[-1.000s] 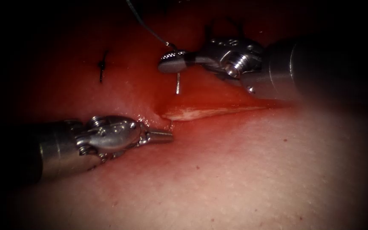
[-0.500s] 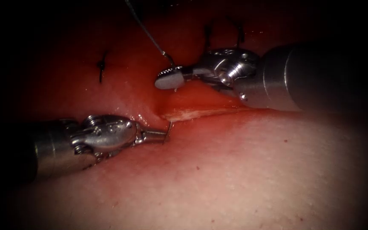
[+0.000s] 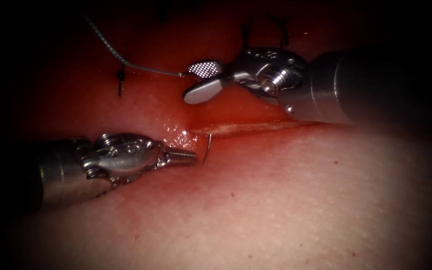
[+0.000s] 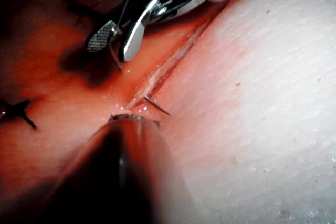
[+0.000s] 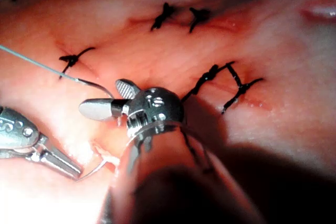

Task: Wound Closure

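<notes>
My right tool (image 3: 189, 83) hangs over the far edge of the cut (image 3: 256, 127) with its jaws spread wide and nothing gripped between them. The curved needle sits in the tissue (image 3: 301, 200) at the cut's left end. Its tail, with the thread (image 3: 146, 70) on it, lies between the open jaws. Its tip (image 3: 208, 147) curves up out of the near edge, also seen as the needle tip (image 4: 157, 106). My left tool (image 3: 195, 158) lies on the near side, jaws together and empty, their ends just short of that tip. In the right wrist view the right tool (image 5: 100, 96) stands open.
Dark knotted stitches sit left of the cut (image 3: 119, 80) and behind the right tool (image 3: 283, 35); several more stitches (image 5: 226, 82) cross the tissue. Red fluid wets the tissue around the cut's left end. The thread runs away to the upper left.
The right tool pushed the needle deeper, then opened and let it go. The needle tip has come out of the near edge by the left tool. The thread has swung left.
</notes>
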Tool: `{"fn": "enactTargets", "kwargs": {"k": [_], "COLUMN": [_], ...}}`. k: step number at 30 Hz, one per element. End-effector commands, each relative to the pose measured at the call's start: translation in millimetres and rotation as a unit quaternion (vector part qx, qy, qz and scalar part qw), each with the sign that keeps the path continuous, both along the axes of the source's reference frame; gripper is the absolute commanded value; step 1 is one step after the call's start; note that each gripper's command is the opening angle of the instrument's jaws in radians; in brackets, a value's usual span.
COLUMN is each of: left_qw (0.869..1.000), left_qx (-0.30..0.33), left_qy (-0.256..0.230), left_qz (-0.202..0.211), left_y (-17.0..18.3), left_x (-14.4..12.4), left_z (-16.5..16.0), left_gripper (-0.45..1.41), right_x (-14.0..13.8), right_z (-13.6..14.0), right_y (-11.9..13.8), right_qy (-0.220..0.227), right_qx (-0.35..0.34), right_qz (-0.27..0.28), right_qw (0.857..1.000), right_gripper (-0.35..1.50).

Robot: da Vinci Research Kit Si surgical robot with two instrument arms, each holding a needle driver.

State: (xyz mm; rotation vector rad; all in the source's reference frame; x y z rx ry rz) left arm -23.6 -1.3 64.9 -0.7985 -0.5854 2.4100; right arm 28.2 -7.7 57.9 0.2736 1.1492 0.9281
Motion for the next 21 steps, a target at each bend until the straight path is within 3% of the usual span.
{"fn": "enactTargets", "kwargs": {"k": [1,5,12,14,15,16,21], "left_qw": [1.000,1.000,1.000,1.000,1.000,1.000,1.000], "left_qx": [-0.001,-0.001,-0.001,-0.001,-0.002,-0.002,-0.002], "left_qy": [-0.001,0.000,0.000,0.000,-0.001,0.000,-0.001], "left_qz": [0.000,0.000,0.000,-0.001,0.001,0.001,0.001], "left_y": [0.2,0.2,0.1,0.1,0.1,0.1,0.1], "left_x": [-0.6,-0.6,-0.7,-0.8,-0.9,-0.9,-0.9], "left_z": [0.5,0.5,0.4,0.3,0.3,0.2,0.2], "left_gripper": [-0.08,-0.08,-0.08,-0.08,-0.08,-0.08,-0.08], "right_x": [1.0,1.5,1.6,2.0,2.2,2.3,2.3], "right_z": [-0.2,-1.5,-1.2,-0.5,0.0,0.3,0.7], "right_y": [0.4,0.3,0.4,0.5,0.3,0.0,-0.8], "right_qy": [-0.005,-0.017,-0.018,-0.028,-0.035,-0.046,-0.066], "right_qx": [-0.017,-0.067,-0.088,-0.094,-0.093,-0.090,-0.082], "right_qz": [-0.007,-0.031,-0.044,-0.048,-0.054,-0.062,-0.082], "right_qw": [1.000,0.997,0.995,0.994,0.994,0.993,0.991], "right_gripper": [1.45,1.35,0.94,0.61,-0.07,-0.35,-0.35]}}
